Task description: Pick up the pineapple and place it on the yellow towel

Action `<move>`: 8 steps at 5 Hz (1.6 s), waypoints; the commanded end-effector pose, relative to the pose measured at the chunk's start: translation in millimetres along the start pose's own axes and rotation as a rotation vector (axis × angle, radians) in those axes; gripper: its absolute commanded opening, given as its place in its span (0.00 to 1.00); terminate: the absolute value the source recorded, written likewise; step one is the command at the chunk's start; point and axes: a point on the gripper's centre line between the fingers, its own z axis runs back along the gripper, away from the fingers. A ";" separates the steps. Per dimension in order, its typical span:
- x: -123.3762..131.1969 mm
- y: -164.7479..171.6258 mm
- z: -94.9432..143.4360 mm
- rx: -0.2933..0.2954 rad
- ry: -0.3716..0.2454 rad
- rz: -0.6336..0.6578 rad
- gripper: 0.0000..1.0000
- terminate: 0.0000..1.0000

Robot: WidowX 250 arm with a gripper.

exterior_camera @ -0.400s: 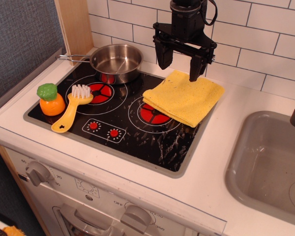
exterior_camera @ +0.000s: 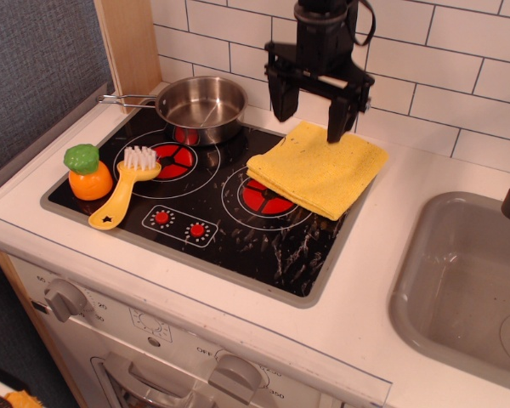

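Black stovetop (exterior_camera: 238, 242): pan (exterior_camera: 200, 108) at back; yellow towel (exterior_camera: 319, 167) to pan's right; pineapple (exterior_camera: 87, 172) & brush (exterior_camera: 125, 184) front-left of pan.

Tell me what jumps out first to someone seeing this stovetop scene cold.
The black gripper hangs open over the back edge of the yellow towel, folded on the stove's right burner. At far left the orange pineapple stands beside a yellow brush, with a steel pan behind.

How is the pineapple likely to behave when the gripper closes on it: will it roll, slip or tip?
The pineapple looks like glossy moulded plastic, so probably light and stiff, perhaps slippery between the fingers of the open gripper. Its round orange body suggests it could roll if nudged across the smooth stovetop. The brush beside it might block a roll to that side.
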 end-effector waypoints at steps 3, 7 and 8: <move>7.8 107.3 23.0 0.054 -0.056 0.256 1.00 0.00; -101.0 113.5 37.5 0.042 0.023 0.301 1.00 0.00; -111.9 124.0 32.2 0.049 0.042 0.328 1.00 0.00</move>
